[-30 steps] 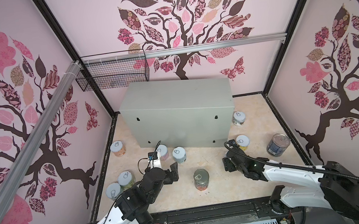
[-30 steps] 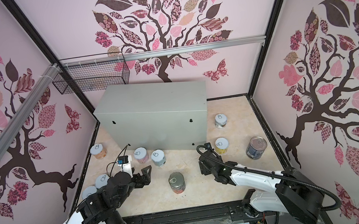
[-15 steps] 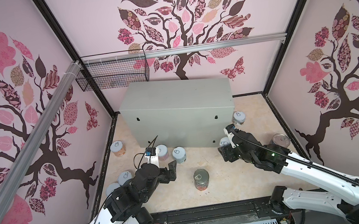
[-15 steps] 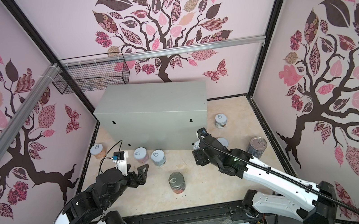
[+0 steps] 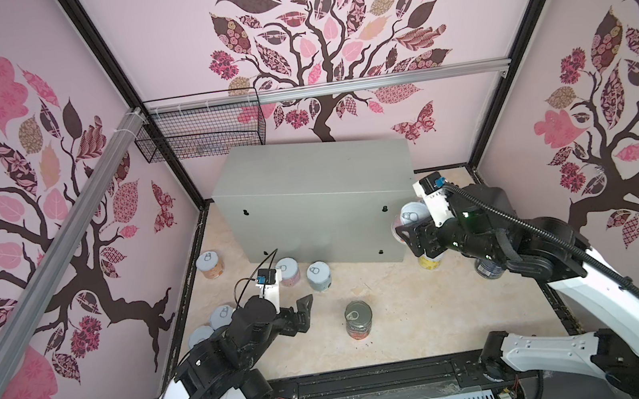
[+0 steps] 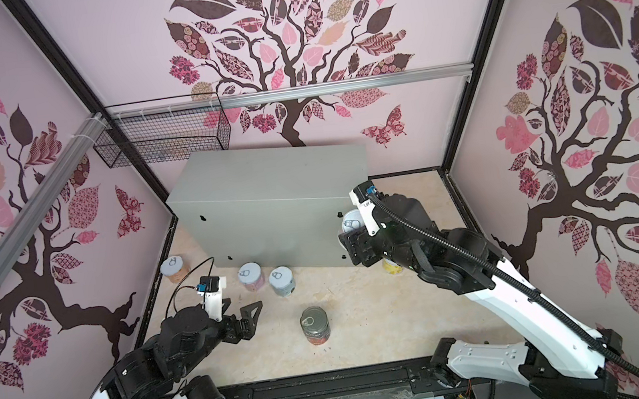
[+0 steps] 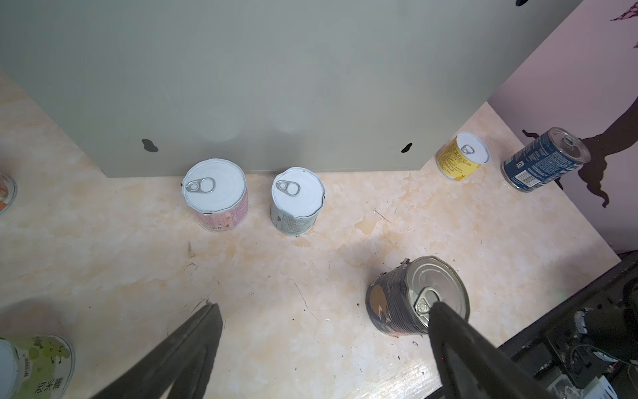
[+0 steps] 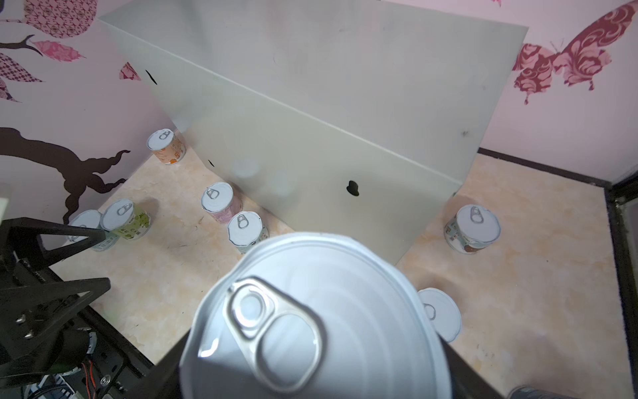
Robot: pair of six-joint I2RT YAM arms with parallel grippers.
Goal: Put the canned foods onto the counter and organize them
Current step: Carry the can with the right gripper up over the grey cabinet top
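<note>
My right gripper [image 5: 411, 231] [image 8: 312, 359] is shut on a short white-lidded can [image 5: 412, 212] [image 8: 310, 317], held in the air at the right front corner of the grey counter [image 5: 308, 193] [image 8: 345, 86]. The counter's top is bare. My left gripper [image 5: 303, 311] [image 7: 322, 307] hangs open low over the floor, with nothing between its fingers. Just right of it stands the tall reddish can [image 5: 358, 319] [image 7: 417, 297]. A pink can [image 5: 288, 271] and a pale blue can [image 5: 318, 276] stand against the counter's front. A yellow can [image 5: 430, 262] sits below my right gripper.
Other cans stand on the floor: one by the left wall [image 5: 209, 265], two behind my left arm [image 5: 222, 316], a dark blue one [image 7: 545, 159] at the right, and one beside the counter's right end [image 8: 473, 229]. A black wire basket [image 5: 200, 132] hangs back left.
My right arm has risen and swung back toward the counter's right front corner, carrying the can. My left gripper has stayed open and drawn back slightly.
</note>
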